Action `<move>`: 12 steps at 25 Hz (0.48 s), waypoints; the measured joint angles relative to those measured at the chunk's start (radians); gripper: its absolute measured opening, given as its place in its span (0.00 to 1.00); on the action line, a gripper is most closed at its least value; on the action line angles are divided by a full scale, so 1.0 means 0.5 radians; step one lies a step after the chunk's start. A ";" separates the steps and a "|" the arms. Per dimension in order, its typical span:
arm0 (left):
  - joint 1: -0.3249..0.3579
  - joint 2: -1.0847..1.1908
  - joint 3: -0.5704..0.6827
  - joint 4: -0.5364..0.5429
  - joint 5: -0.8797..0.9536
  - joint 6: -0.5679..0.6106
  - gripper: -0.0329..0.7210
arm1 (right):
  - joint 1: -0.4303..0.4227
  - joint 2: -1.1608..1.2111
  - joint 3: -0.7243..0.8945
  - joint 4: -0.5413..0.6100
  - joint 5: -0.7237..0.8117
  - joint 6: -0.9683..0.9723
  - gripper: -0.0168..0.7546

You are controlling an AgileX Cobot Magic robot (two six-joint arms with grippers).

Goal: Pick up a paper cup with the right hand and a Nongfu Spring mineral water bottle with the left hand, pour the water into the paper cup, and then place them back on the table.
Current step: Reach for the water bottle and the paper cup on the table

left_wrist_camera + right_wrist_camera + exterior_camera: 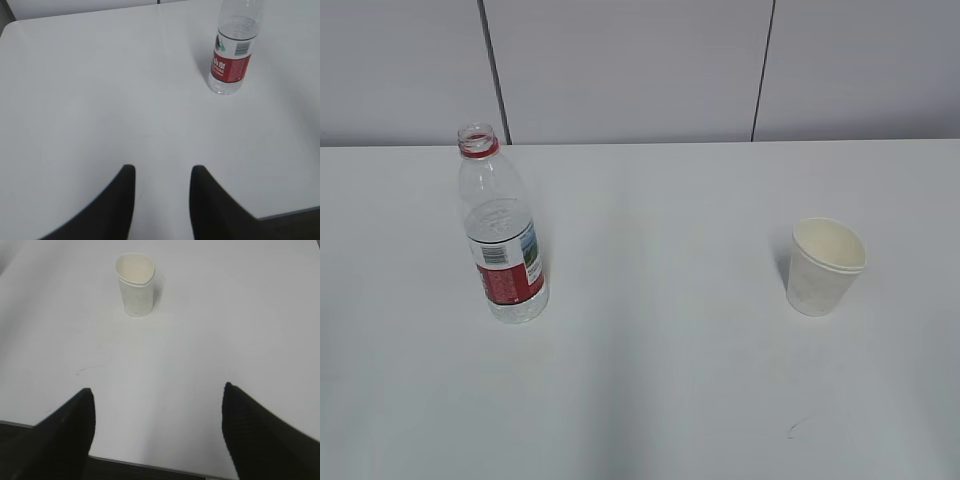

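Observation:
The Nongfu Spring bottle (503,235) stands upright and uncapped on the left of the white table (650,380), with a red neck ring and a red-and-white label. It also shows in the left wrist view (232,50), far ahead and to the right of my left gripper (162,172), which is open and empty. The paper cup (825,266) stands upright and empty on the right. In the right wrist view the cup (135,285) is ahead and to the left of my right gripper (157,392), which is wide open and empty. Neither gripper shows in the exterior view.
A grey panelled wall (620,70) runs behind the table's far edge. A small dark mark (798,427) lies on the table in front of the cup. The table's near edge (150,467) is just below the right gripper.

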 joint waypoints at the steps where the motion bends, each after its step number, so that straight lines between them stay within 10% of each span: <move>1: 0.000 0.000 0.000 0.000 0.000 0.000 0.36 | 0.000 0.000 0.000 0.000 0.000 0.000 0.78; 12: 0.000 0.000 0.000 0.000 0.000 0.000 0.36 | 0.000 0.000 0.000 0.000 0.000 0.000 0.78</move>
